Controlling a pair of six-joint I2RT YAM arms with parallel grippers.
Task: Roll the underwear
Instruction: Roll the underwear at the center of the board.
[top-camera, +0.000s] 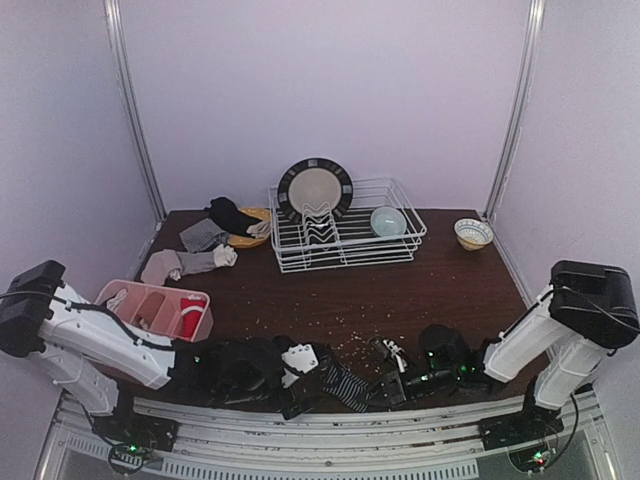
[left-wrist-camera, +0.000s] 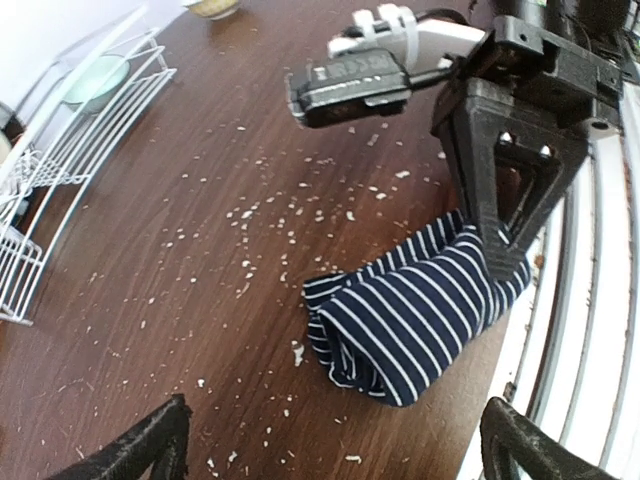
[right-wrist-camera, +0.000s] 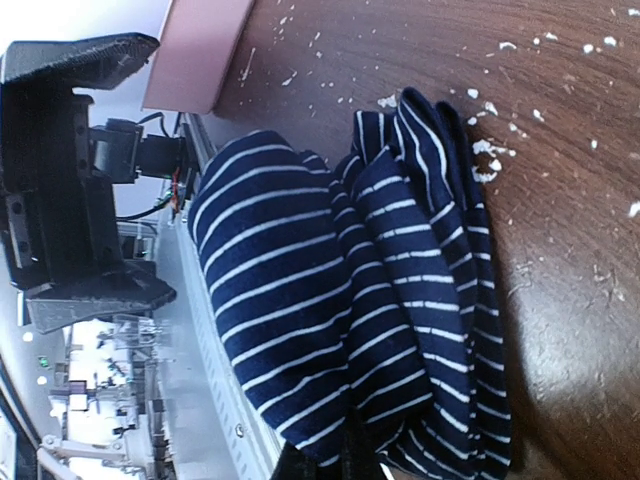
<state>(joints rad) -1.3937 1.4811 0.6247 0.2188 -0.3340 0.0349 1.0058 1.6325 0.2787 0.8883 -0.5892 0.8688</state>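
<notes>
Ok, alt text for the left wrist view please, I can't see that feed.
Navy-and-white striped underwear lies loosely rolled at the near edge of the table, one end pinched by the shut right pincer. The left pincer hovers wide open above it; white crumbs dot the dark wood, wire rack at left.

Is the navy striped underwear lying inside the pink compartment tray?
No: the striped underwear lies on the wooden table by its near edge, apart from the pink tray.

Underwear (top-camera: 347, 386) lies at the table's (top-camera: 450, 290) near edge, tray (top-camera: 160, 288) left, rack (top-camera: 400, 245) behind
</notes>
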